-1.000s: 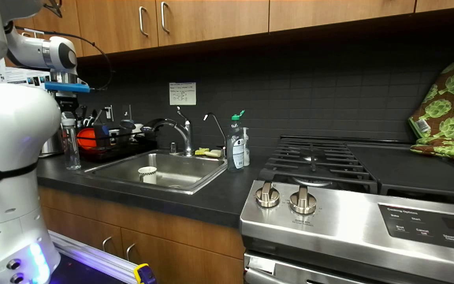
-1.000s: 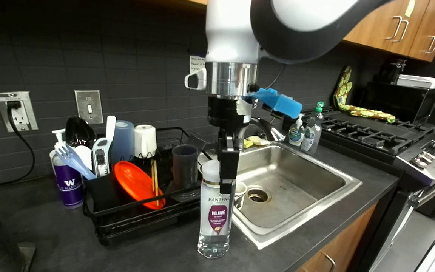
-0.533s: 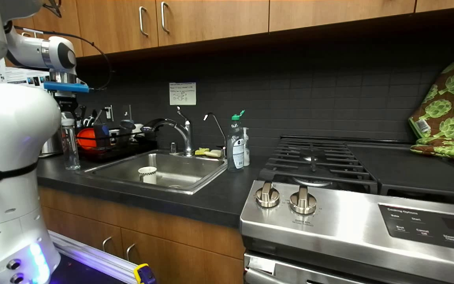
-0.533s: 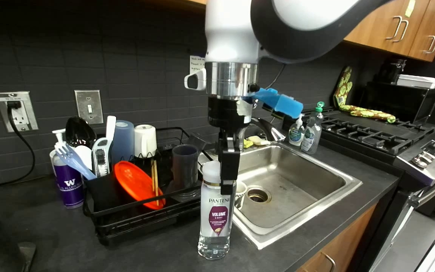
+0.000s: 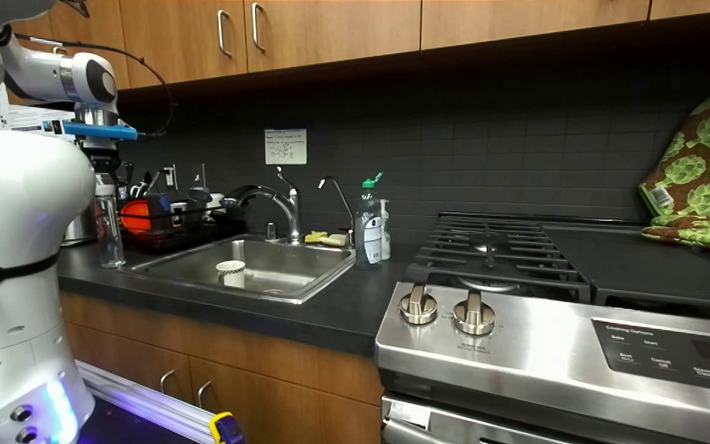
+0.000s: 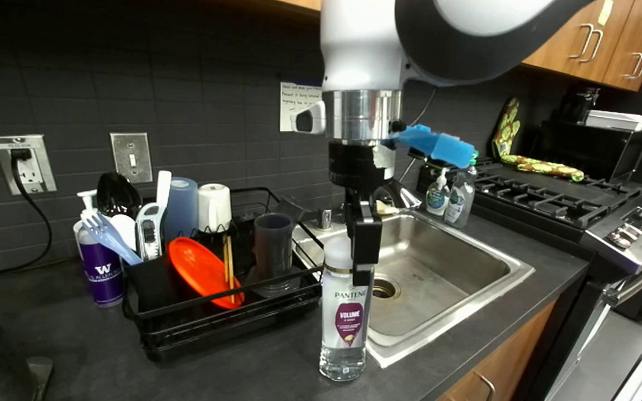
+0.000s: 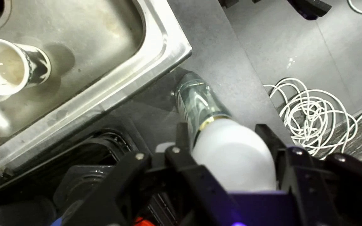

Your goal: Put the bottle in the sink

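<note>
Nearby: dish rack [image 6: 226, 318] beside bottle [image 6: 343, 337] | upright cup [image 5: 232, 275] in sink [image 6: 443, 273]

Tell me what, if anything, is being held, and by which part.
The bottle, held near its top, with the fingers on either side of its white cap.

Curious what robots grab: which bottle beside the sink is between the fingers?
The Pantene bottle; the green-capped bottle and pump bottle stand across the sink, untouched.
</note>
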### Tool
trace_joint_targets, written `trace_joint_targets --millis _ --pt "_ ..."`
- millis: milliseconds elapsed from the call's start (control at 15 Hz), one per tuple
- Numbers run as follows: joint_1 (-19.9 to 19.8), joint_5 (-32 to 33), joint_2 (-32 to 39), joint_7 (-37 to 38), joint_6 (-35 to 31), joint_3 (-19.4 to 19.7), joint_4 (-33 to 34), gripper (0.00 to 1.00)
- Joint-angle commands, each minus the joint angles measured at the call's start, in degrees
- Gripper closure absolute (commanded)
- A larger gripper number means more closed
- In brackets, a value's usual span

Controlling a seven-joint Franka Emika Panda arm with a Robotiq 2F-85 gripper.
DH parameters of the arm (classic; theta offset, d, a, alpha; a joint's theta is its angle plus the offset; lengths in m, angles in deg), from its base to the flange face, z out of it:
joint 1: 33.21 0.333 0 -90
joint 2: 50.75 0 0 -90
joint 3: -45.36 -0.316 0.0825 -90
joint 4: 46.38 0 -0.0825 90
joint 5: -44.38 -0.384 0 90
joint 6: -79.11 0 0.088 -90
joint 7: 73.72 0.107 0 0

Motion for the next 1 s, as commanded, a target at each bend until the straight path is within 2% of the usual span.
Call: trace_joint_targets --millis 0,467,933 --pt "0.04 -0.7 -7.35 0.88 0.85 1.31 -4.37 0.71" --pt "-0.41 -1.14 -17.49 5.11 1.64 4.48 -12.75 0.71" --pt "-2.67 -0.29 -26.16 7.31 6.44 9.67 -17.63 0.71"
